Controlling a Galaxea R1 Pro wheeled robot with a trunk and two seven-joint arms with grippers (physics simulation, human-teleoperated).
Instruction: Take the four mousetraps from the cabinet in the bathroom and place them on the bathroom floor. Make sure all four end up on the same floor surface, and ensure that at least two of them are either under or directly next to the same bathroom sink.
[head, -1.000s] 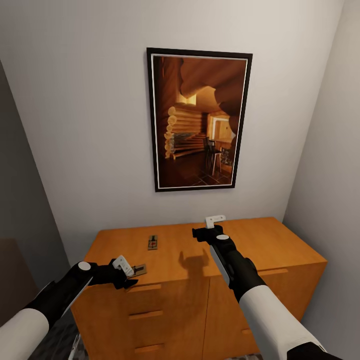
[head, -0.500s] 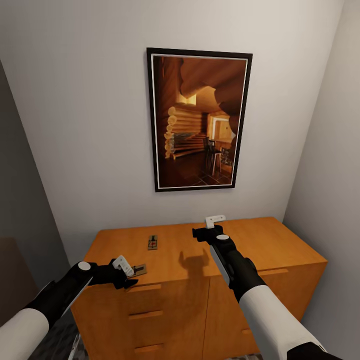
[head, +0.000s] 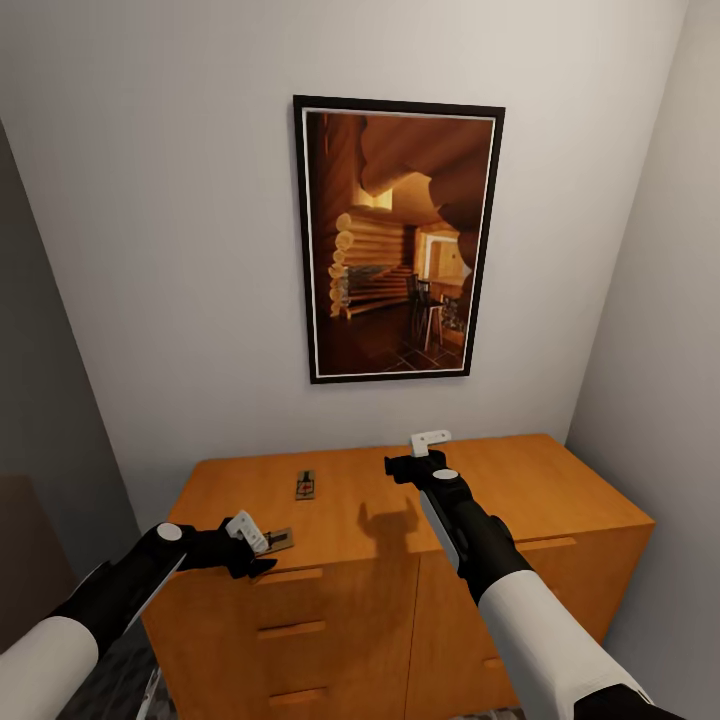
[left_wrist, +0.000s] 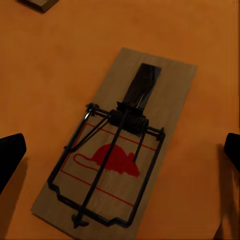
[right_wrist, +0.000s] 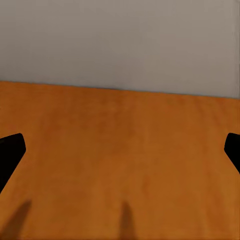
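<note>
Two mousetraps lie on the flat top of the honey-orange cabinet (head: 520, 490). One mousetrap (head: 305, 486) rests toward the back left. The other mousetrap (head: 279, 541) sits at the front left edge, right in front of my left gripper (head: 250, 534). The left wrist view looks down on that mousetrap (left_wrist: 120, 145): a wooden board with a red mouse print and a dark spring bar, lying between the spread fingers of the open left gripper (left_wrist: 120, 155). A corner of the farther mousetrap (left_wrist: 37, 4) shows beyond it. My right gripper (head: 430, 441) hovers open over bare cabinet top (right_wrist: 120, 165).
A framed picture (head: 397, 240) of a log interior hangs on the pale wall above the cabinet. Drawer fronts (head: 290, 630) face me below the top. Walls close in on both sides, the right one (head: 660, 330) near the cabinet's end.
</note>
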